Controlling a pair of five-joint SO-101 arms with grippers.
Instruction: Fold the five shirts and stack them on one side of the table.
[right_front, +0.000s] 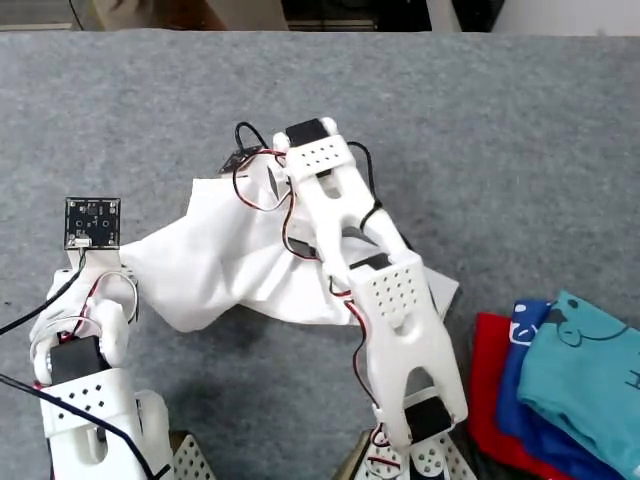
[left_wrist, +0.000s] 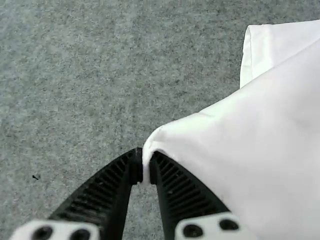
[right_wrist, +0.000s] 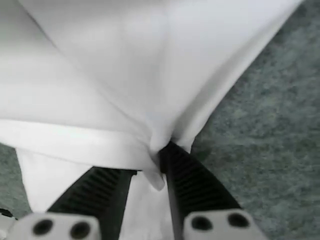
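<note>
A white shirt (right_front: 215, 265) lies partly lifted and bunched on the grey table, between the two arms. My left gripper (left_wrist: 144, 170) is shut on a corner of the white shirt (left_wrist: 250, 145); in the high view it sits at the shirt's left end (right_front: 118, 262). My right gripper (right_wrist: 156, 162) is shut on a pinched fold of the white shirt (right_wrist: 125, 75), at the shirt's far edge under the wrist (right_front: 275, 175). A stack of folded shirts lies at the right front: teal (right_front: 590, 370) on top, blue (right_front: 530, 400) under it, red (right_front: 488, 380) at the bottom.
The grey felt table (right_front: 500, 130) has open room at the back and far right. The right arm's white links (right_front: 390, 300) cross over the white shirt. A square camera board (right_front: 92, 222) sits on the left wrist.
</note>
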